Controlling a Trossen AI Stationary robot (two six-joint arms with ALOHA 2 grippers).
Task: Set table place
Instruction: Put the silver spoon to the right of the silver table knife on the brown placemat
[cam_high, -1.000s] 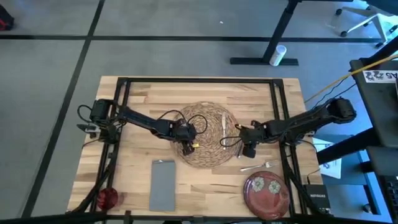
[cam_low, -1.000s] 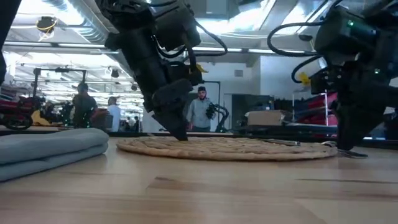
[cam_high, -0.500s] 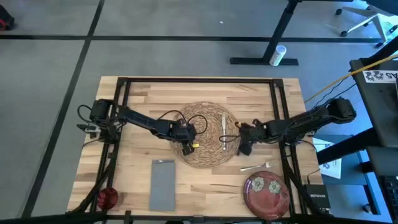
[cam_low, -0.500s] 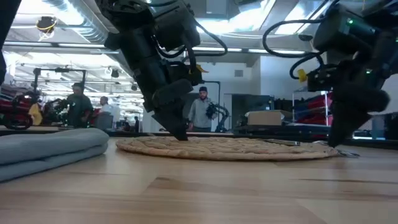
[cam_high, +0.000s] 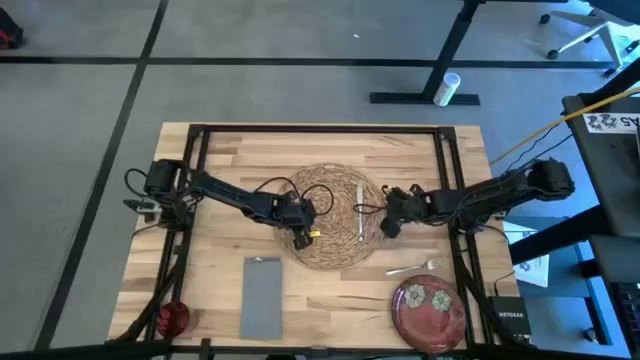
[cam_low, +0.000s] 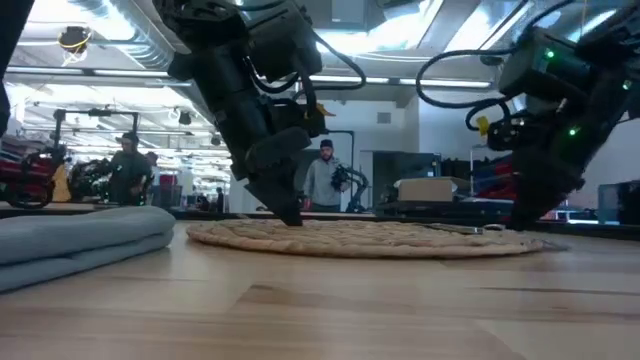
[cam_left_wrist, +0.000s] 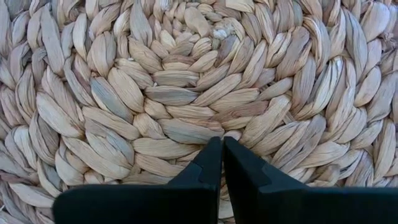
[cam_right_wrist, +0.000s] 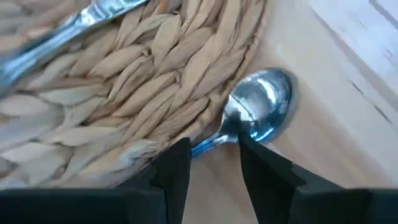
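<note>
The round woven mat (cam_high: 335, 215) lies flat in the middle of the table (cam_high: 220, 160), with a silver knife (cam_high: 359, 212) on its right half. My left gripper (cam_left_wrist: 222, 144) is shut, its tips down on the mat left and near of the middle. My right gripper (cam_right_wrist: 214, 155) is open at the mat's right edge. Its fingers stand on either side of a silver spoon's handle (cam_right_wrist: 214, 142); the spoon's bowl (cam_right_wrist: 264, 106) rests on the wood and the handle runs to the mat's rim. My left gripper presses its shut fingertips (cam_left_wrist: 211, 152) on the mat's woven top (cam_left_wrist: 186, 130), slanting down from the table's left side. The mat lies flat on the table under them. My right gripper straddles the spoon's handle; whether a finger touches it, I cannot tell.
A fork (cam_high: 415, 267) lies on the wood near-right of the mat. The dark red plate (cam_high: 428, 308) sits at the near right corner, the gray napkin (cam_high: 262, 297) near-left of the mat, the red cup (cam_high: 172, 318) at the near left corner. Black frame bars run along both sides.
My right gripper has moved toward the table's far edge and a little left, along the mat's right rim. My left gripper has stayed on the mat.
</note>
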